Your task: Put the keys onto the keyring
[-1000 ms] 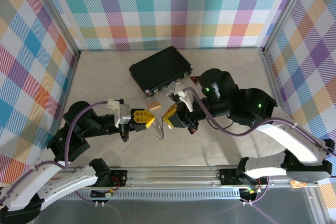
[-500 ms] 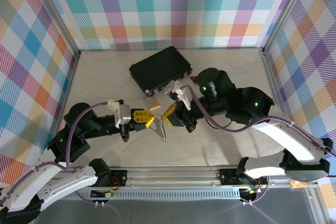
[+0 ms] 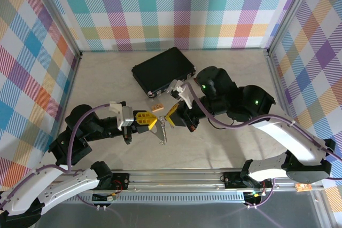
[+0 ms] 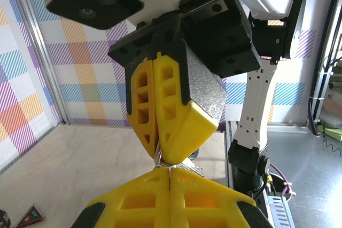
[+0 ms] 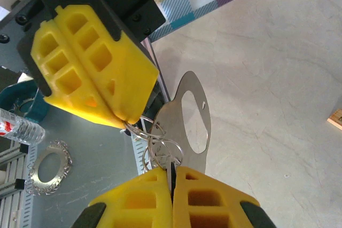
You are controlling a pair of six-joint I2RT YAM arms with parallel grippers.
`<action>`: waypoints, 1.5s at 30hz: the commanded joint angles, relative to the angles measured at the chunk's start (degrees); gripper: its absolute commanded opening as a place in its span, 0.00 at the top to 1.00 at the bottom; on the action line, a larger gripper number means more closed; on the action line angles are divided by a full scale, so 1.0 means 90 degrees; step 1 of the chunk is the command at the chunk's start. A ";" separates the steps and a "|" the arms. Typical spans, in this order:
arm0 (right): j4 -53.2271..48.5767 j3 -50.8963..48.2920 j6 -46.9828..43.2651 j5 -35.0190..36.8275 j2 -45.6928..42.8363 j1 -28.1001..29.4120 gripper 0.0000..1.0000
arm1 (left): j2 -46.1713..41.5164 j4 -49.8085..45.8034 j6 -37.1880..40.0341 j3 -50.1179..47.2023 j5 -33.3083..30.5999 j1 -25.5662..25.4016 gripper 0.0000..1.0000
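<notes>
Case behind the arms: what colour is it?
Black case, silvery trim along its near edge; best in the top external view.

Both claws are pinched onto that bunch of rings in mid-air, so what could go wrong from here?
One: the left claw grips only a thin wire loop of the keyring at its very fingertips, so the loop could slip out and the bunch swing or drop. Two: the right claw pinches what looks like a key edge-on, close to the left claw; any pull apart could twist it free.
</notes>
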 commanded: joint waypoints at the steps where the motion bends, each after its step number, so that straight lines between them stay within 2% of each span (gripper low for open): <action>1: -0.0424 0.0072 0.0111 0.0222 0.0111 -0.0099 1.00 | -0.0202 0.0635 0.0043 0.0107 0.0205 -0.0040 1.00; 4: -0.0378 0.0094 0.0109 0.0192 0.0095 -0.0095 0.98 | -0.0210 0.0614 0.0050 0.0097 0.0193 -0.0045 1.00; 16: 0.0148 -0.0182 -0.0072 0.0002 -0.0192 -0.0093 1.00 | -0.0013 0.0577 0.0195 -0.0025 -0.0088 -0.0049 1.00; 45: 0.0072 0.0337 -0.0389 -0.0004 -0.0123 -0.0108 1.00 | 0.0164 0.0848 0.0131 -0.0303 -0.0305 -0.0043 1.00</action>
